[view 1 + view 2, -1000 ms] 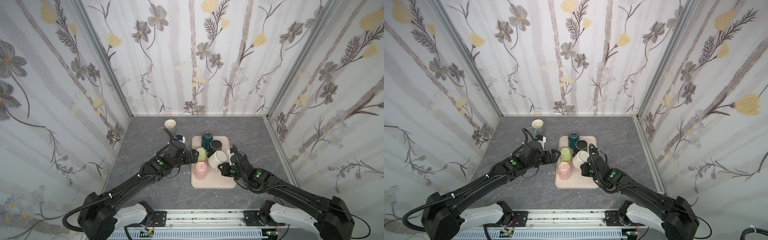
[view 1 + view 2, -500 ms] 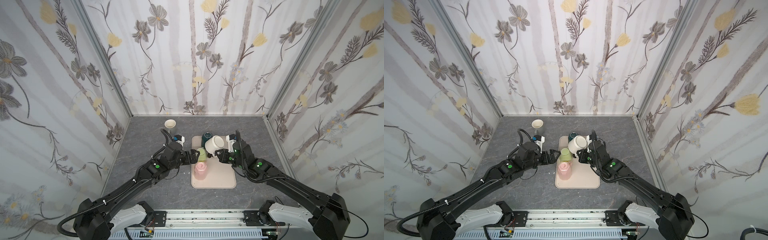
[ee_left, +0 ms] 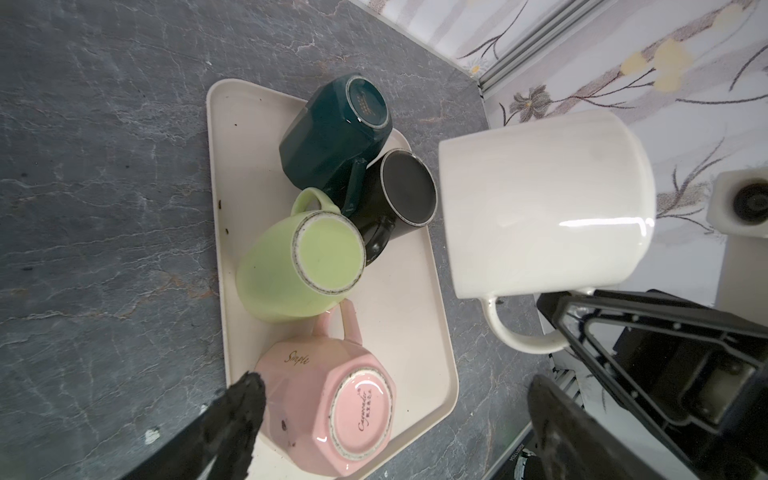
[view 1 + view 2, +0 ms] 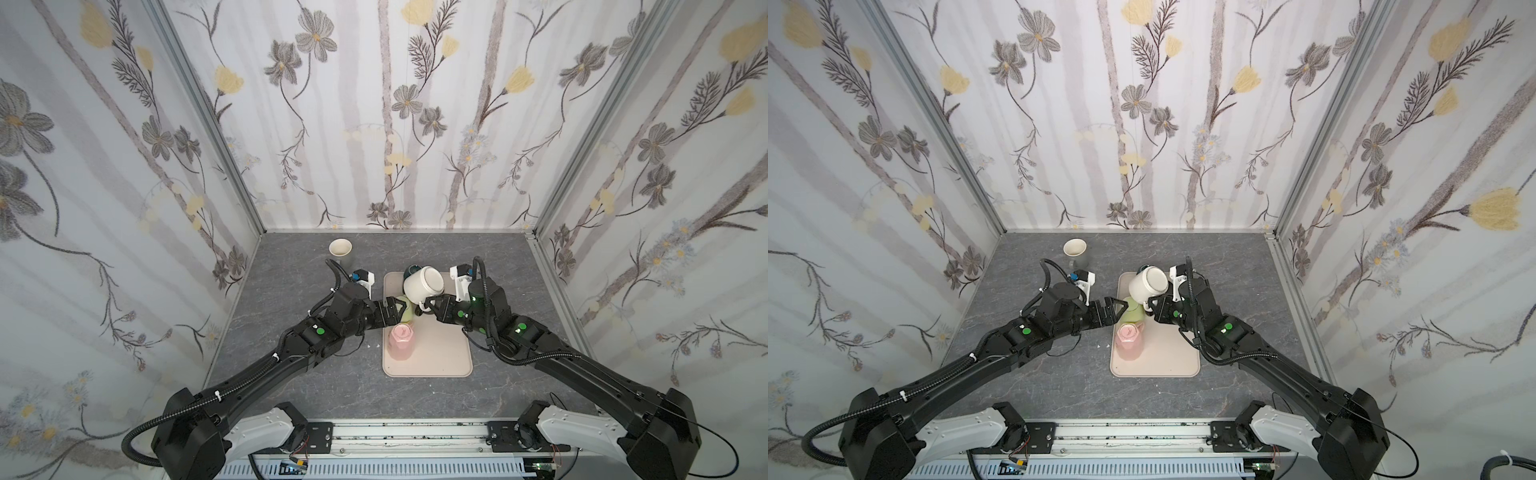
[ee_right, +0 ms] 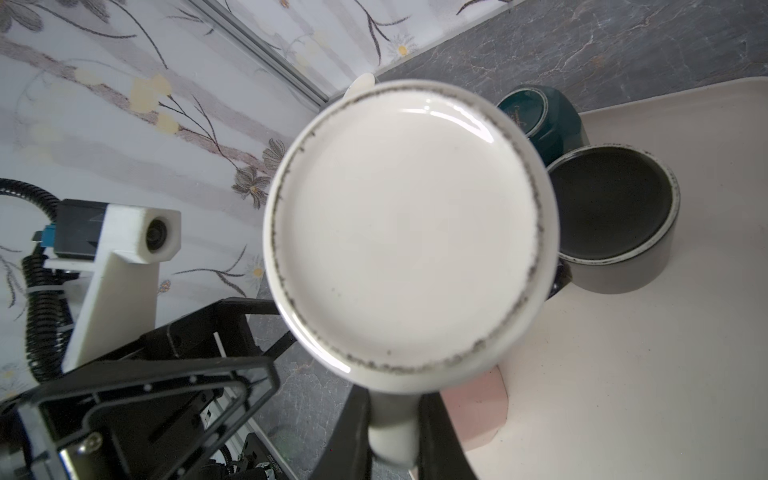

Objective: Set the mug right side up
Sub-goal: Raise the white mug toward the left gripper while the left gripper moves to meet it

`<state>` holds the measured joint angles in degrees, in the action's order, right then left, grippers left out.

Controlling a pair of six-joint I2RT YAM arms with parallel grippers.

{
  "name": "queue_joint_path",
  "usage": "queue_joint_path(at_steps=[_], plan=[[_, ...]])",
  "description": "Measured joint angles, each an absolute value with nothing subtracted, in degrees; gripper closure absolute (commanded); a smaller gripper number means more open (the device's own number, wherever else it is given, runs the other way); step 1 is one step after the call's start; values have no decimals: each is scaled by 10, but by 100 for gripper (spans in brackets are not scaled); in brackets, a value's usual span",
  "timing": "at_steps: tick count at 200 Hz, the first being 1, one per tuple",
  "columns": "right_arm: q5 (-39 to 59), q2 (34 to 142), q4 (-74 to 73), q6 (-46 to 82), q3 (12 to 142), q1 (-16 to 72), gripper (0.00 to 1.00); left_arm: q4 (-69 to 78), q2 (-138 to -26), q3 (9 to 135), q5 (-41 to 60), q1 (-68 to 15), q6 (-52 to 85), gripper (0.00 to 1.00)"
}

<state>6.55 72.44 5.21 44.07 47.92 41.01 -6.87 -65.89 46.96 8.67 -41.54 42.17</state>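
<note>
While right pincer (image 5: 392,415) pinches the white mug (image 4: 424,284) by its handle, the mug hangs tilted in the air over the 12 o'clock end of the tray (image 4: 440,353), base visible in both top views, not upright. Left pincer (image 4: 395,311) is spread wide, holds nothing, and sits at the tray's 10 o'clock edge just beside the green mug (image 3: 299,266). Four mugs are bottom-up on the tray: green at 10 o'clock, pink mug (image 4: 401,340) at 8 o'clock, teal mug (image 3: 332,141) and black mug (image 3: 405,191) near 12 o'clock. A cream cup (image 4: 340,248) stands mouth-up at 11 o'clock on the bench (image 4: 353,399).
</note>
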Motion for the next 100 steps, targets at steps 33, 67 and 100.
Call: queue_joint_path(at_steps=[33,67,100], plan=[[71,697,42,446,470,409,88,-50,-674,482,107,-418,435,0],[71,680,41,454,458,407,87,-36,-682,486,120,-420,445,0],[71,670,41,456,453,405,87,-22,-690,497,131,-420,451,0]])
